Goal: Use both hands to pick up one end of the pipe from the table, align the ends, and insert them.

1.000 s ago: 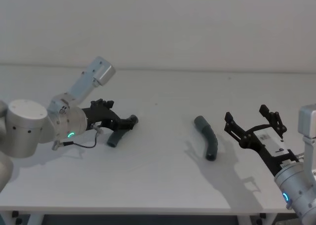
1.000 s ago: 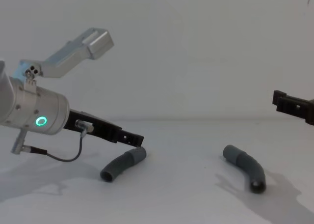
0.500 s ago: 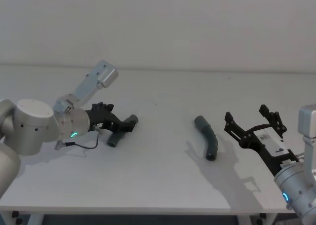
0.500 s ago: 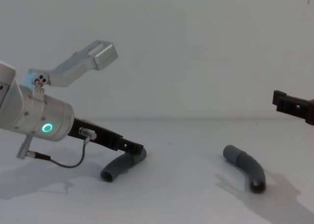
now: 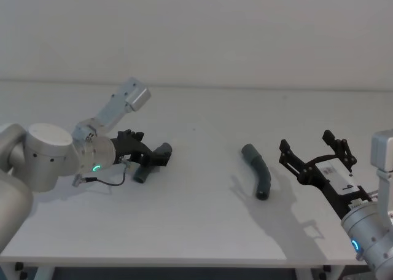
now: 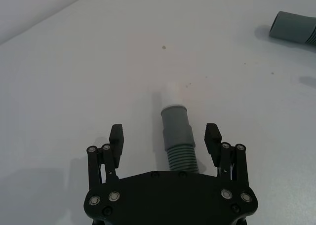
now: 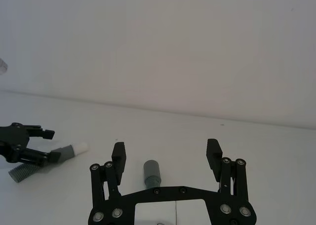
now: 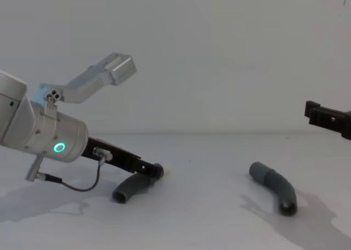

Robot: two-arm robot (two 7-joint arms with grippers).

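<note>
On the table [image 5: 196,225], the left gripper [image 6: 164,132] sits spread around the pale-tipped pipe [image 8: 126,191], ready to grab; the right gripper [image 7: 166,147], spread too, hangs far from it

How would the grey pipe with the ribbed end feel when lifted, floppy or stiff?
Probably stiff: the ribbed pipe piece holds its bend lying on the table. The ribs should help the left tool grip. Bent, it likely won't roll far.

the white label [image 5: 336,169] on the right pincer [image 5: 305,140] is too small to read; no other writing.
</note>
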